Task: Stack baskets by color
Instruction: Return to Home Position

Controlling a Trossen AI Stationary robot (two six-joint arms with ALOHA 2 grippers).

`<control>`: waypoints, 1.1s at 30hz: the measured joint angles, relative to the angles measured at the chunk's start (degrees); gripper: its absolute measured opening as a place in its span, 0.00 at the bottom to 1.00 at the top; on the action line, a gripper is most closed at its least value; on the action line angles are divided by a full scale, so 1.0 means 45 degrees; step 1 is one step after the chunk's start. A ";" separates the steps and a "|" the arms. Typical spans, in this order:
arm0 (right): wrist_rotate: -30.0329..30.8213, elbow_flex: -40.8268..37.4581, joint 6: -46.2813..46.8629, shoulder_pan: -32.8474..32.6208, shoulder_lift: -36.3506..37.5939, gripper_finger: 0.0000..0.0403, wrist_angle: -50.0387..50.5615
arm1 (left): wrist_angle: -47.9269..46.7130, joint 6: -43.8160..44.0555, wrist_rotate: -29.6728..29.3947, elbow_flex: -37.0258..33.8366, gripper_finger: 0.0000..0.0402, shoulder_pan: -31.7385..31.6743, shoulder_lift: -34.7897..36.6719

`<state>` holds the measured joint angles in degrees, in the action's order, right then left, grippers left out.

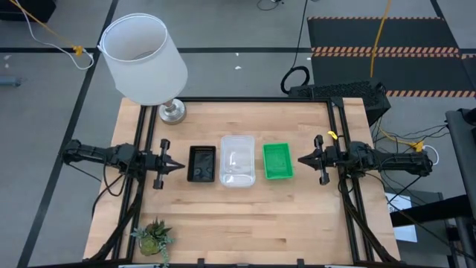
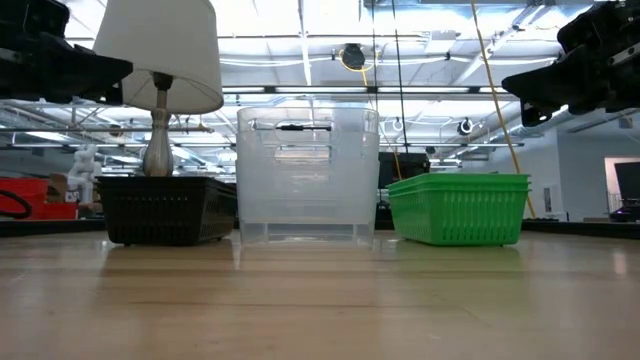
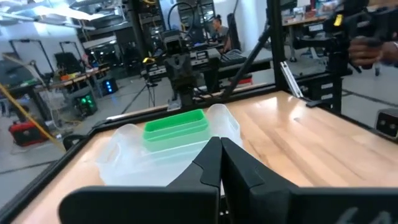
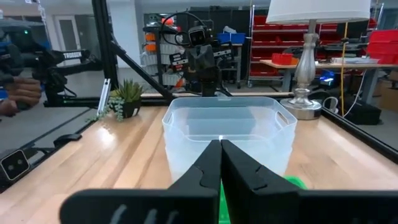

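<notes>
Three stacks of baskets stand in a row at the table's middle, bottoms on the wood: the black baskets point(image 1: 201, 164) point(image 2: 165, 209) on the left, the clear baskets point(image 1: 237, 161) point(image 2: 307, 172) in the centre, the green baskets point(image 1: 278, 161) point(image 2: 459, 208) on the right. My left gripper point(image 1: 181, 166) point(image 3: 221, 144) is shut, level above the table, just left of the black baskets. On the other side, my right gripper point(image 1: 301, 158) point(image 4: 221, 146) is shut too, level, just right of the green baskets. Neither touches anything.
A lamp with a big white shade point(image 1: 143, 58) stands at the far left corner on a metal foot point(image 1: 172, 112). A small green plant point(image 1: 154, 237) sits at the near left edge. The near half of the wooden table point(image 1: 245, 223) is bare.
</notes>
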<state>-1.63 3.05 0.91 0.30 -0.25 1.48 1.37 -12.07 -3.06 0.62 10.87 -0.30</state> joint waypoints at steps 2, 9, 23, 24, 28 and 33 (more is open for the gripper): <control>-0.0107 0.0000 0.0005 0.0000 0.0000 0.00 -0.0004 | 0.0050 -0.0295 0.0011 -0.0002 0.01 -0.0005 0.0000; -0.2795 0.0000 -0.0244 -0.0005 0.0005 0.00 -0.0160 | 0.0059 -0.0748 -0.0076 -0.0010 0.01 -0.0515 0.0000; -0.2633 -0.0010 0.0967 -0.0133 0.0005 0.00 -0.0085 | 0.0053 -0.0783 -0.0096 -0.0010 0.01 -0.0709 -0.0005; -0.2547 -0.0010 0.0928 -0.0229 0.0005 0.00 -0.0104 | 0.0052 -0.0694 -0.0096 -0.0010 0.01 -0.0709 -0.0005; -0.1473 -0.0015 0.0835 -0.0739 0.0005 0.00 -0.0039 | 0.0053 0.0155 -0.0096 -0.0010 0.03 -0.0709 -0.0005; -0.0539 -0.0015 0.0461 -0.1321 0.0005 0.00 -0.0034 | 0.0049 0.0424 -0.0100 -0.0010 0.08 -0.0709 -0.0005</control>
<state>-4.05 2.98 2.98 -5.65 -0.23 1.32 1.58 -10.16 -3.51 0.58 7.68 -0.32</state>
